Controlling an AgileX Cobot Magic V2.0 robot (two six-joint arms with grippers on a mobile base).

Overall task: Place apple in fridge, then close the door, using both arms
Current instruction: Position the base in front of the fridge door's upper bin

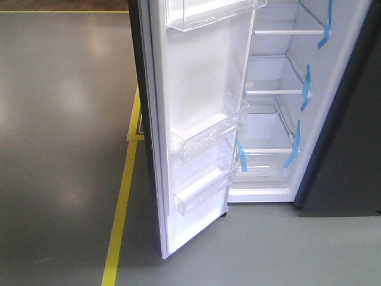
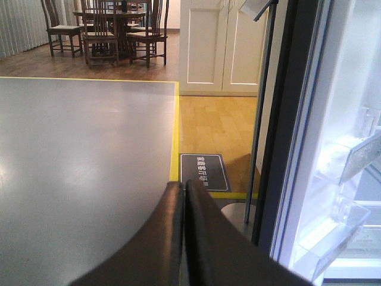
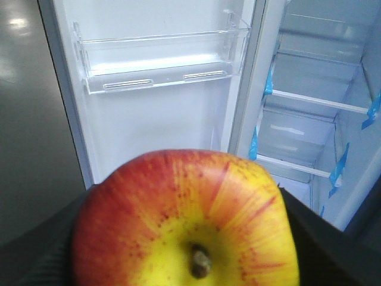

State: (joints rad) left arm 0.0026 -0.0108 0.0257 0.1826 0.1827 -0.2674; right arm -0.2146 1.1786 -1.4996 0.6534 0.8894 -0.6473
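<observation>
We see the apple clenched in the right gripper, whose dark fingers press against both of its flanks; the fruit is red streaked over yellow, its stem end with the short brown stem turned to the wrist camera. It is in front of the fridge and not inside it, facing the gap where the door meets the cabinet.

The door stands wide open, its white lining turned towards us; three clear bins hang on it, one above another, and we see nothing in them. Inside the fridge the white shelves are stacked above a clear drawer; strips of blue tape run down the right wall and the left edge.

The left gripper is clenched on nothing, its two dark fingers pressed flat together; it hangs over the grey floor beside the door's dark outer edge. Just beyond it a dark floor mat lies on wood beside a yellow line; the mat bears white Chinese characters that we cannot read with confidence. Farther back stand a white cabinet and a dining table ringed with wooden chairs.
</observation>
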